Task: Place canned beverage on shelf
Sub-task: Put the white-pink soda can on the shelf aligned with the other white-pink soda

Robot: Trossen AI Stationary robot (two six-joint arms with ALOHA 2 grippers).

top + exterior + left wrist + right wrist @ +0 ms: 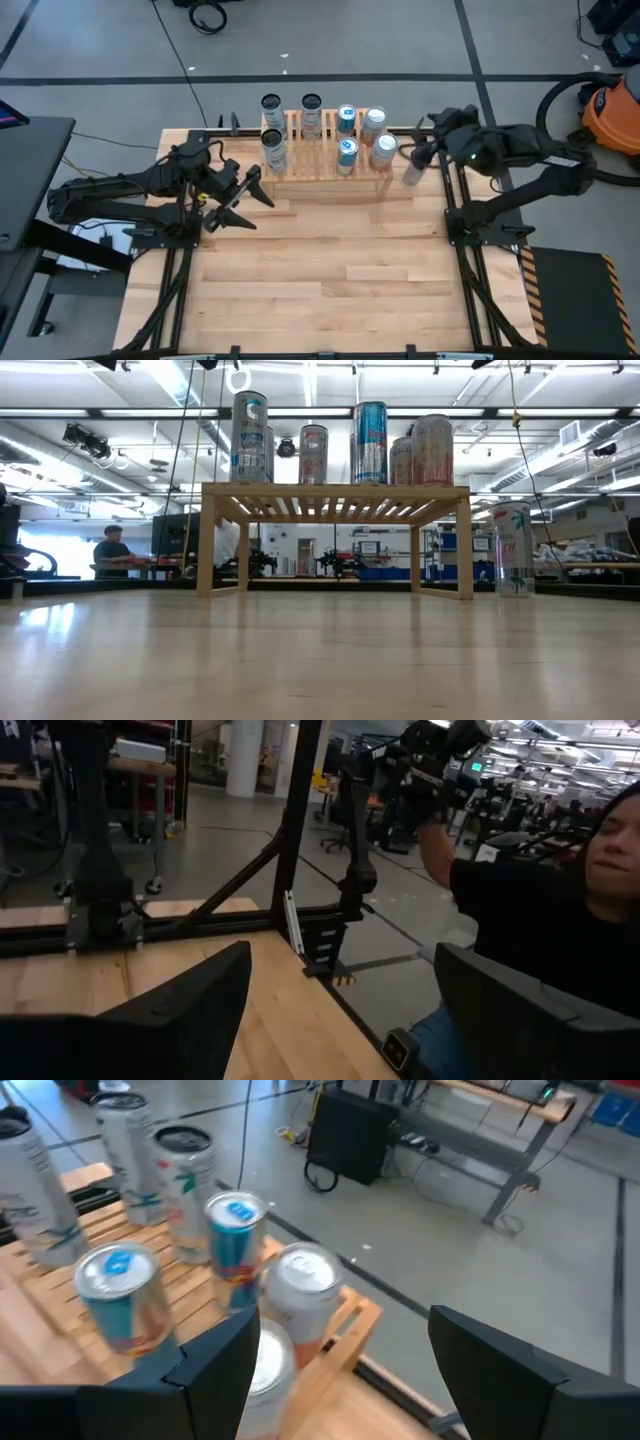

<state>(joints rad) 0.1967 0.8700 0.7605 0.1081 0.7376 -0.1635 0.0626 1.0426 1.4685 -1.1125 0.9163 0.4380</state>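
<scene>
The shelf (322, 150) stands at the back of the worktop (330, 270), carrying seven cans on its slatted top. One more can (413, 172), white with a palm print, stands upright on the worktop just beside the shelf's right-hand end — this is likely the canned beverage yet to be placed.

The right tool (422, 152) hangs just behind and above that can, near the shelf's right end. Its jaws stand partly apart and, from the right wrist view, nothing lies between them. The left tool (238, 198) waits off the shelf's left front corner, its jaws well apart and empty.

A slim drink can is stiff along its height but thin-walled, so a hard squeeze would dent it. Its printed skin looks smooth and probably slippery, and if full it will be fairly heavy for its width. Being tall and narrow, it tips easily. I would take it across the middle of the body, jaws level, with moderate force.

The low view (513, 547) shows the can's base resting on the worktop, beside the shelf's leg — something the high view cannot confirm. The high view alone places both arms. The right wrist view (305, 1295) shows the can tops on the shelf's right end from close by.
</scene>
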